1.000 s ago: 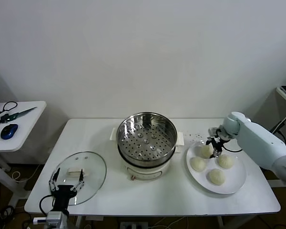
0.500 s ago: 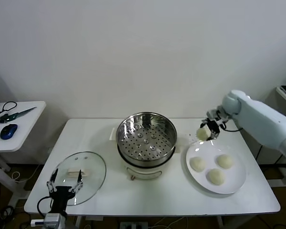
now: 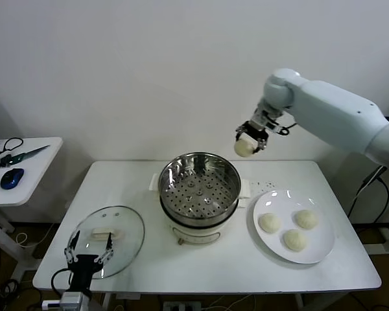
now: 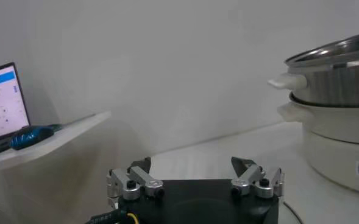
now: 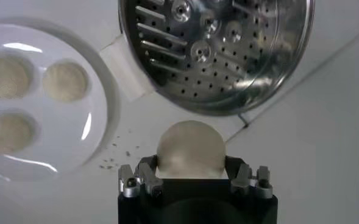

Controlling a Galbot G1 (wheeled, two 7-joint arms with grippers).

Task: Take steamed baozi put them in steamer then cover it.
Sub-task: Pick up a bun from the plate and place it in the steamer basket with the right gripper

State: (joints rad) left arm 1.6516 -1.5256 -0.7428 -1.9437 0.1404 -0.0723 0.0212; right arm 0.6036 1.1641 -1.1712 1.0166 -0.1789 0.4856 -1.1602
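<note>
My right gripper (image 3: 246,144) is shut on one off-white baozi (image 3: 244,148) and holds it high in the air, just right of the steamer (image 3: 199,183), above its right rim. In the right wrist view the baozi (image 5: 190,148) sits between the fingers, with the perforated steel basket (image 5: 216,49) below. Three more baozi (image 3: 270,223) (image 3: 305,218) (image 3: 294,240) lie on the white plate (image 3: 321,249) to the right of the pot. My left gripper (image 3: 89,249) is open and idle at the table's front left, over the glass lid (image 3: 126,230).
The steamer sits on a white pot base (image 3: 201,230) at the table's middle. A side desk (image 3: 26,162) at far left holds a blue mouse (image 3: 11,178) and scissors. The left wrist view shows the pot (image 4: 337,140) off to one side.
My right gripper lifted one baozi off the plate and carried it up and left toward the steamer. The plate went from four buns to three. The left arm stayed put.
</note>
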